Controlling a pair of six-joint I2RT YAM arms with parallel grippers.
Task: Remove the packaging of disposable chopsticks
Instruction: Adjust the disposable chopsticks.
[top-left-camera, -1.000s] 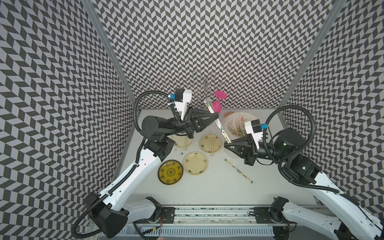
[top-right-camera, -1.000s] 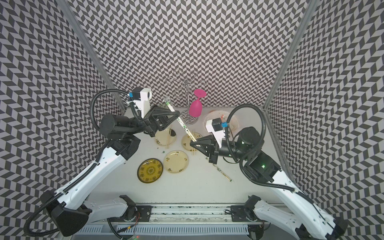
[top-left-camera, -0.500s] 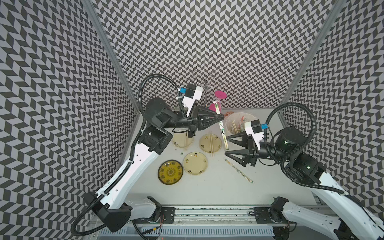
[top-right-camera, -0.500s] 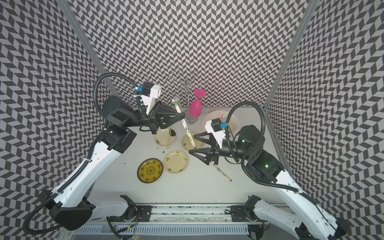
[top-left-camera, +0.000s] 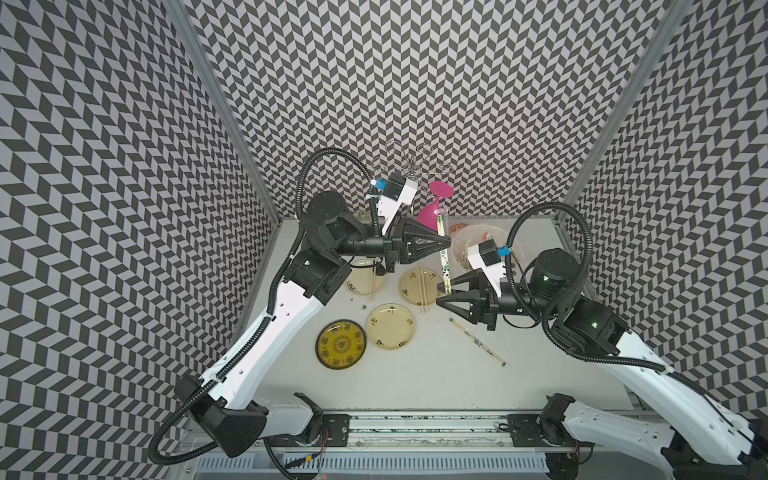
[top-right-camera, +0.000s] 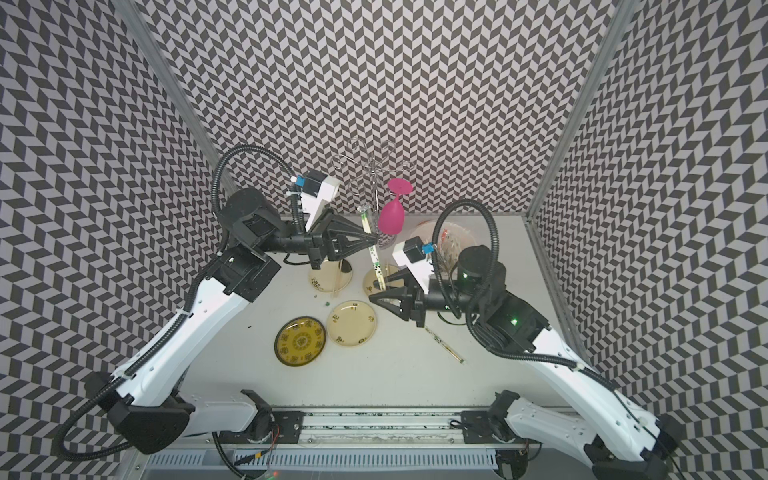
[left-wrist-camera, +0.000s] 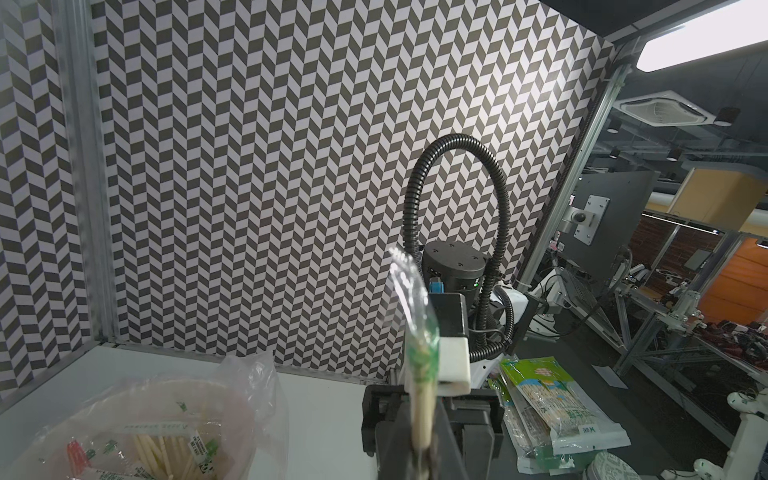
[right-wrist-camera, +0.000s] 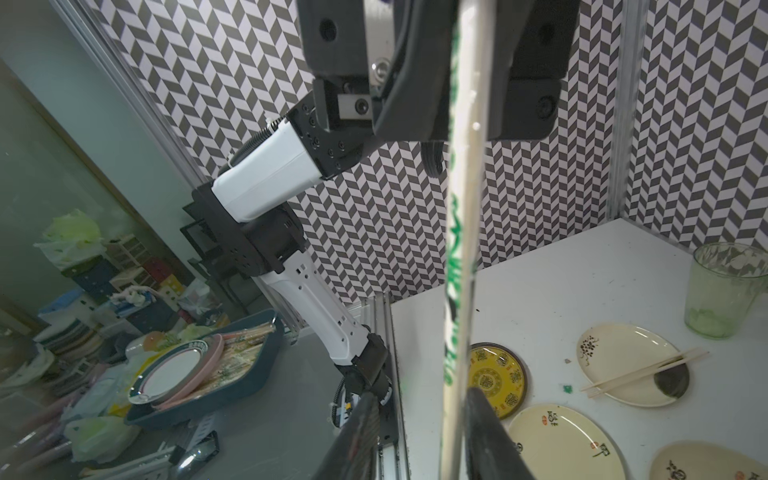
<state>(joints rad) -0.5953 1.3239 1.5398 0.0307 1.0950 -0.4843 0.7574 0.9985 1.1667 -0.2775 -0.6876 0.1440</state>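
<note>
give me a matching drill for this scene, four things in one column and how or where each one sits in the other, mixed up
Things
1. wrapped chopsticks
2. second wrapped pair
3. pink goblet
4. dark yellow plate

States
A. lying flat on the table
B. bare, nothing on it
C. off the table, pinched in the left gripper
D. upside down, foot up

Pairs: 1-C, 2-A, 3-D, 4-B
</note>
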